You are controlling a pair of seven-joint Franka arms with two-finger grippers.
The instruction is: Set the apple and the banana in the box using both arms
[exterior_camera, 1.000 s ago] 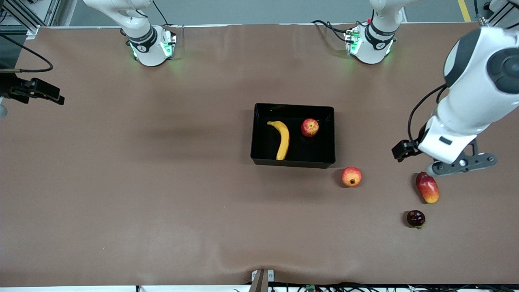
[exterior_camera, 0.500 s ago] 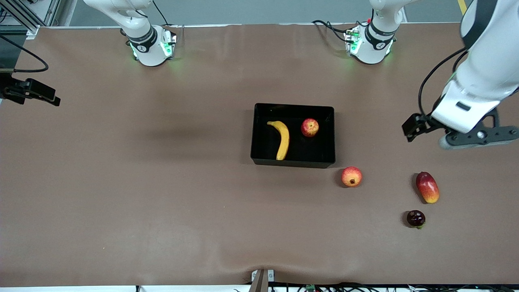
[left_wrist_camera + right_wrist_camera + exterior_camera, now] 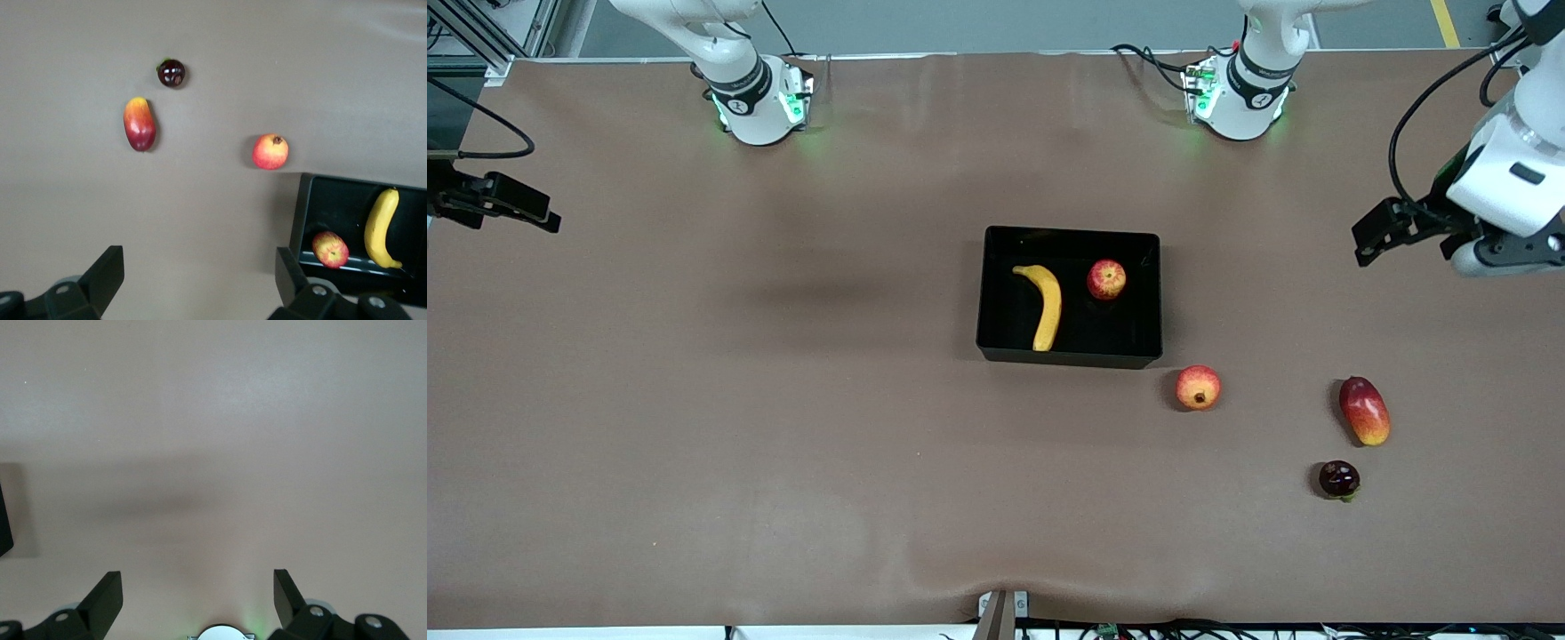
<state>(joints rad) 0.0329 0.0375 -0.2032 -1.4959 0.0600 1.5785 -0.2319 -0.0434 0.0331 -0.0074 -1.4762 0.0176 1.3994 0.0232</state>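
Observation:
The black box [image 3: 1069, 358] sits mid-table. The yellow banana [image 3: 1045, 305] and the red apple [image 3: 1106, 279] lie inside it, side by side and apart. The left wrist view also shows the box [image 3: 303, 213], the apple [image 3: 330, 249] and the banana [image 3: 381, 227]. My left gripper [image 3: 1380, 235] is open and holds nothing, up over bare table at the left arm's end; it shows open in its wrist view [image 3: 199, 280]. My right gripper [image 3: 534, 215] is open and holds nothing, over the table's edge at the right arm's end; its wrist view [image 3: 198, 600] shows mostly bare table.
An orange-red round fruit [image 3: 1198, 388] lies just outside the box, nearer the front camera. A red-yellow mango [image 3: 1364, 410] and a dark round fruit [image 3: 1339, 479] lie toward the left arm's end. The arm bases [image 3: 756, 102] stand along the table's back edge.
My left arm has risen and swung away from over the mango, toward its end of the table and its base side. The right gripper barely moved. The fruits stayed still.

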